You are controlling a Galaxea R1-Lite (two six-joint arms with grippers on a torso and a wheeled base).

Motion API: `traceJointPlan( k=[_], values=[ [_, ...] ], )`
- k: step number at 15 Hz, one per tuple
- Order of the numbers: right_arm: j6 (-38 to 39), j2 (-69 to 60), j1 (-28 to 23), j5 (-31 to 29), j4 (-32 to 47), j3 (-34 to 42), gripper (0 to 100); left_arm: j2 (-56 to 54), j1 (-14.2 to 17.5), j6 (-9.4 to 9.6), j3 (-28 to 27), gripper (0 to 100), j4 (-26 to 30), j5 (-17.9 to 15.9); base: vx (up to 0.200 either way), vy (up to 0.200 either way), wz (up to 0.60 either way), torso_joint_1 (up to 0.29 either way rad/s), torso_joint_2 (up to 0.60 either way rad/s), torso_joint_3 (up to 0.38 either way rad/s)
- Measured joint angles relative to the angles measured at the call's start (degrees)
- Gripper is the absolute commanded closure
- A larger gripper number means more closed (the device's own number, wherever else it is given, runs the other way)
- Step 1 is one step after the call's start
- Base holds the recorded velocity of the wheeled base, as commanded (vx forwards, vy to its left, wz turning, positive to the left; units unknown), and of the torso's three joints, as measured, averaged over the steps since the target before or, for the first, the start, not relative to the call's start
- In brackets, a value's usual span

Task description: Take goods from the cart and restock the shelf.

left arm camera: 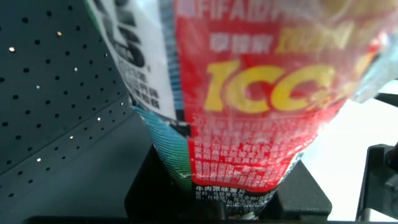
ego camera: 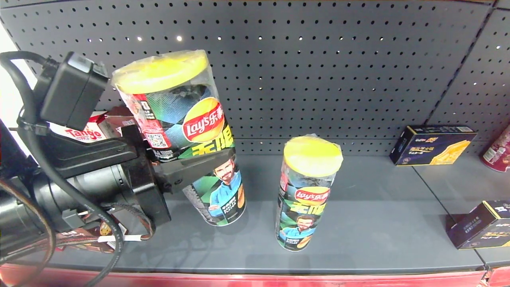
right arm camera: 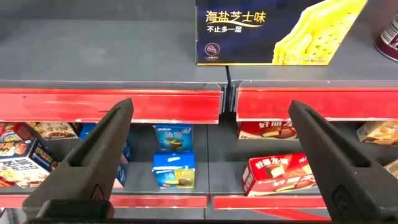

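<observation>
Head view: left gripper (ego camera: 187, 167) pinches tilted chip can (ego camera: 179, 115), base low over shelf (ego camera: 378, 231).
Top leans left; standing can (ego camera: 305, 195) near on its right; right gripper (right arm camera: 211, 107) spread.

The head camera looks forward and down, from close, onto the shelf (ego camera: 378, 223) and its pegboard (ego camera: 318, 59) at the far side; the left wrist camera sits right against the held chip can (left arm camera: 249, 93), looking along the shelf with that same pegboard on its left; the right wrist camera, lower, faces the shelf's red front edge (right arm camera: 112, 106) level-on, sharing the dark box (right arm camera: 273, 31) at near right with the head view.
</observation>
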Motion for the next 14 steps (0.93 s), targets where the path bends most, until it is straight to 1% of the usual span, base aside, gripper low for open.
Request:
traceJointPlan(
  k=[3, 4, 6, 7, 8, 10, 12, 13, 14],
  values=[
    [0.0, 0.0, 0.0, 0.0, 0.0, 0.0, 0, 1.0, 0.3, 0.0, -0.4, 100, 0.0, -1.0, 0.0, 0.0, 0.0, 0.0, 0.0, 0.0],
    [0.0, 0.0, 0.0, 0.0, 0.0, 0.0, 0, 1.6, 0.4, 0.22, -0.6, 100, -0.2, -0.5, 0.0, 0.0, 0.0, 0.0, 0.0, 0.0],
    [0.0, 0.0, 0.0, 0.0, 0.0, 0.0, 0, 3.4, 0.0, 2.47, -2.2, 100, -1.0, 3.0, 0.0, 0.0, 0.0, 0.0, 0.0, 0.0],
    [0.0, 0.0, 0.0, 0.0, 0.0, 0.0, 0, 4.2, -0.7, 3.21, -3.2, 100, -0.9, 4.0, 0.0, 0.0, 0.0, 0.0, 0.0, 0.0],
    [0.0, 0.0, 0.0, 0.0, 0.0, 0.0, 0, 4.7, -1.0, 3.43, -3.9, 100, -0.7, 4.4, 0.0, 0.0, 0.0, 0.0, 0.0, 0.0],
    [0.0, 0.0, 0.0, 0.0, 0.0, 0.0, 0, 6.1, -1.3, 4.25, -4.7, 100, -0.6, 4.2, 0.0, 0.0, 0.0, 0.0, 0.0, 0.0],
    [0.0, 0.0, 0.0, 0.0, 0.0, 0.0, 0, 8.1, -1.3, 4.47, -5.6, 100, -0.2, 3.8, 0.0, 0.0, 0.0, 0.0, 0.0, 0.0],
    [0.0, 0.0, 0.0, 0.0, 0.0, 0.0, 0, 9.0, -1.0, 4.57, -6.4, 100, 0.7, 3.3, 0.0, 0.0, 0.0, 0.0, 0.0, 0.0],
    [0.0, 0.0, 0.0, 0.0, 0.0, 0.0, 0, 10.1, -0.6, 4.61, -8.2, 100, 2.8, 2.4, 0.0, 0.0, 0.0, 0.0, 0.0, 0.0]
  ],
)
